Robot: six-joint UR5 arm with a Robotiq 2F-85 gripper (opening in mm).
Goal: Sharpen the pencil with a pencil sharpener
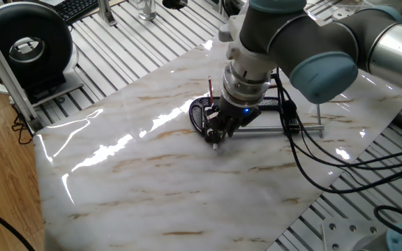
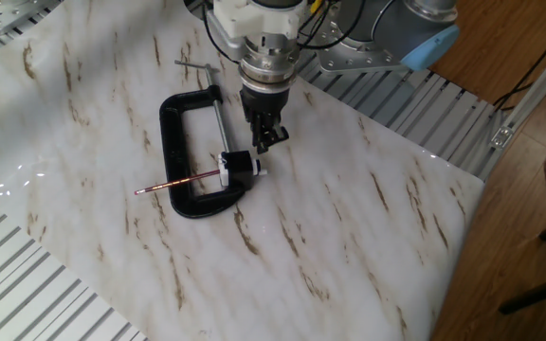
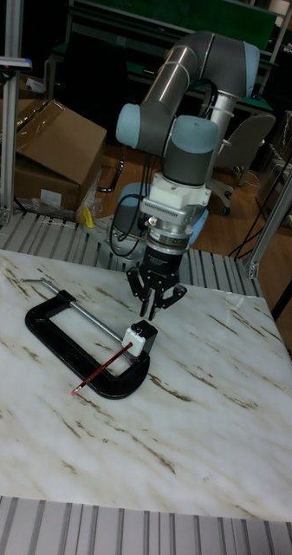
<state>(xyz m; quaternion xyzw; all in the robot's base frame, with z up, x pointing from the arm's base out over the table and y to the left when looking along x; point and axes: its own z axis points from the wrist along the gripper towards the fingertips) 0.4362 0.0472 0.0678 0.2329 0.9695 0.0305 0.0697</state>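
The pencil (image 2: pixel 178 182) is a thin dark-red stick lying across the lower jaw of a black C-clamp (image 2: pixel 169 133), with its end in the pencil sharpener (image 2: pixel 237 167). The pencil sharpener (image 3: pixel 141 336) is a small black block with a white tip, held in the clamp on the marble slab. The pencil (image 3: pixel 100 371) points down-left in the tall fixed view. My gripper (image 3: pixel 152 305) hangs just above and behind the sharpener, fingers nearly closed, holding nothing. In one fixed view my gripper (image 1: pixel 215 136) hides the sharpener, and only the pencil (image 1: pixel 210 85) end shows.
The clamp's long silver screw rod (image 2: pixel 218 123) runs beside my gripper (image 2: pixel 263 140). A black round device (image 1: pixel 26 45) stands at the far left off the slab. Cables (image 1: pixel 313 160) trail from the wrist. A cardboard box (image 3: pixel 42 147) sits behind the table.
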